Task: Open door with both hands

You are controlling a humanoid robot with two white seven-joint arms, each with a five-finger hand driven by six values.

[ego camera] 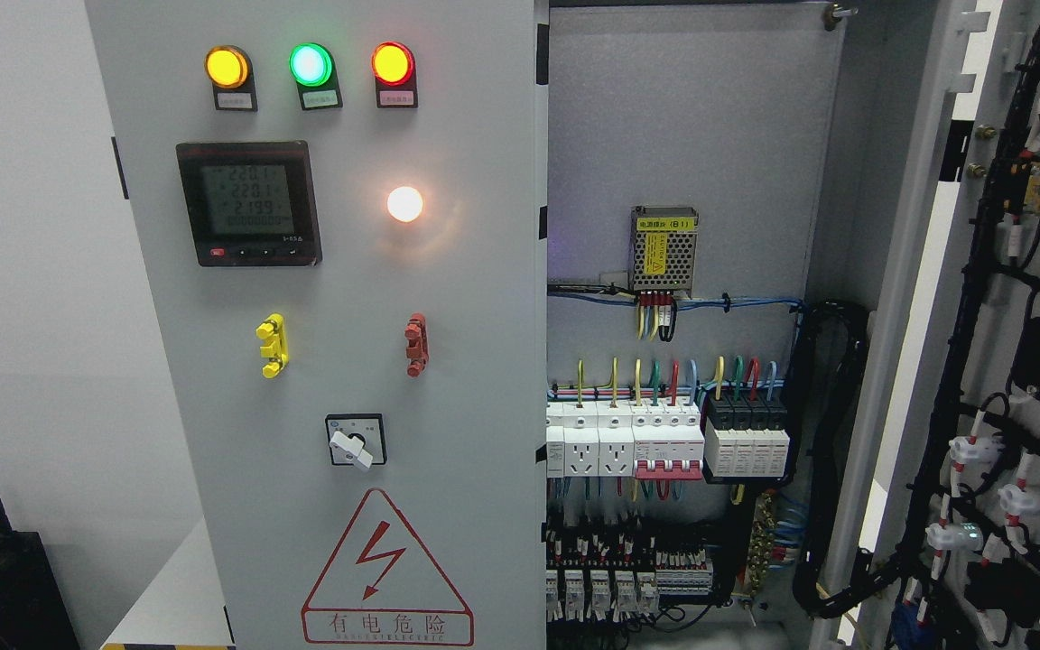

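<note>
On the right, your cabinet's right door hangs wide open, the left door shut, no hands or fingers visible, so reaching blind could snag those exposed wires.

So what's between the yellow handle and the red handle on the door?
Nothing. Between the yellow handle and red handle, the head view shows bare grey door.

An industrial electrical room: a grey control cabinet with indicator lamps, breakers and wiring.
</note>
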